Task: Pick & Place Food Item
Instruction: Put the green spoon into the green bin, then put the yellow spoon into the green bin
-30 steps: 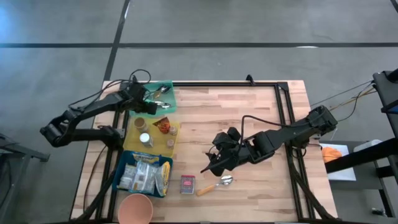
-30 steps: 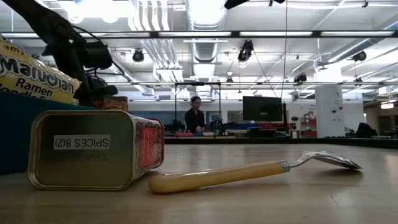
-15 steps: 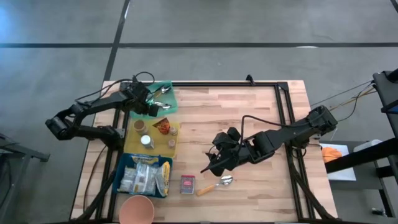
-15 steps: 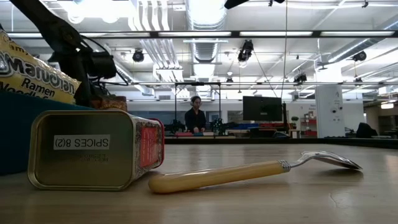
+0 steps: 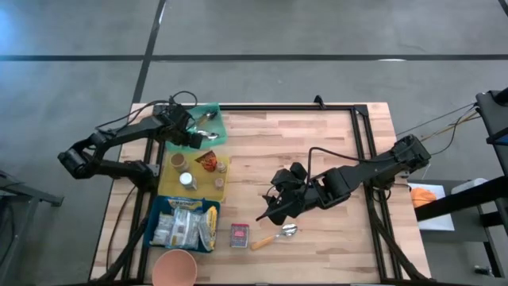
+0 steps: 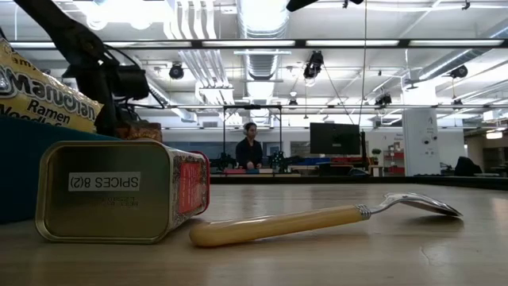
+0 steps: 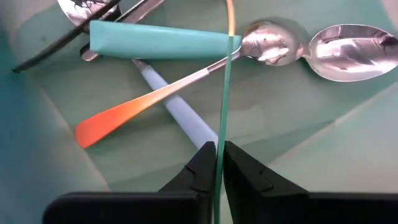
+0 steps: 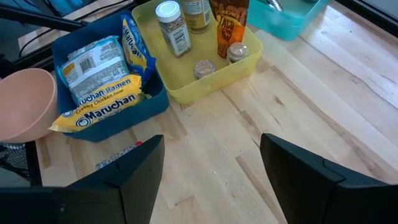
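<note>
A green bin [image 5: 213,114] at the table's far left holds cutlery: spoons [image 7: 348,51], an orange-handled spoon [image 7: 124,115] and a teal handle [image 7: 155,42]. My left gripper [image 5: 195,137] [image 7: 219,148] points steeply down into this bin, shut on a thin green strip [image 7: 224,93] seen edge-on; what it is I cannot tell. My right gripper [image 5: 271,210] [image 8: 211,168] hangs open above the bare wood at mid table, with nothing between its fingers. Ramen packs [image 8: 99,81] lie in a blue bin [image 5: 159,205]. My left gripper pinches the thin green strip's near end [image 7: 218,163] between its two fingers [image 7: 205,163], one on each flat side. The fingers slant down from above and lie along the strip. It runs on past the fingertips over the cutlery; its far end is out of the picture.
A yellow bin [image 5: 169,181] with spice jars [image 8: 175,25] stands between the green and blue bins. A pink bowl [image 5: 173,268] sits at the near left corner. A spice tin [image 6: 119,191] lies on its side beside a yellow-handled spoon [image 6: 317,221]. A person stands far off in the room.
My left gripper has sunk a little into the green bin and tipped slightly more downward, then kept still for the last half second. My right arm has not moved.
</note>
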Robot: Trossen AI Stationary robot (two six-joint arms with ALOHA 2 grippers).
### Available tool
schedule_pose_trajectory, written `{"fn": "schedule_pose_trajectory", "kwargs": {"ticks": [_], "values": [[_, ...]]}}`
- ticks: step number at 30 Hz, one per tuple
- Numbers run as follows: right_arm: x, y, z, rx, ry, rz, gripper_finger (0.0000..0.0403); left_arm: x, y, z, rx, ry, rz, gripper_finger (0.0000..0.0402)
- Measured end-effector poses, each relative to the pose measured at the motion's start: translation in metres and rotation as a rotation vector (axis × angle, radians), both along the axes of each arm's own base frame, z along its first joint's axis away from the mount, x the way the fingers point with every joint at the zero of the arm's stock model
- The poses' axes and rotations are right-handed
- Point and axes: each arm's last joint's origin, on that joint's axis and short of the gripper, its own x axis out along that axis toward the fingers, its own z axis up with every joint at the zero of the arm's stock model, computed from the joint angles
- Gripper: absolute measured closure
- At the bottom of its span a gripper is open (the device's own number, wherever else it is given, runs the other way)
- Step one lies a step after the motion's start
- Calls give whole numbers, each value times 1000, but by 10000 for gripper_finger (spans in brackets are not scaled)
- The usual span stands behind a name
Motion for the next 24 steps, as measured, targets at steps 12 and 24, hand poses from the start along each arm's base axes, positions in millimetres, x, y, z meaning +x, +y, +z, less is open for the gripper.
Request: {"fn": "schedule_pose_trajectory", "kwargs": {"ticks": [12,24], "values": [[0,0,0,3,-2,-3,138,1,1,2,14,0,-18,288],[0,0,0,3,-4,-3,138,11,8,34,-49,-82,-88,199]]}}
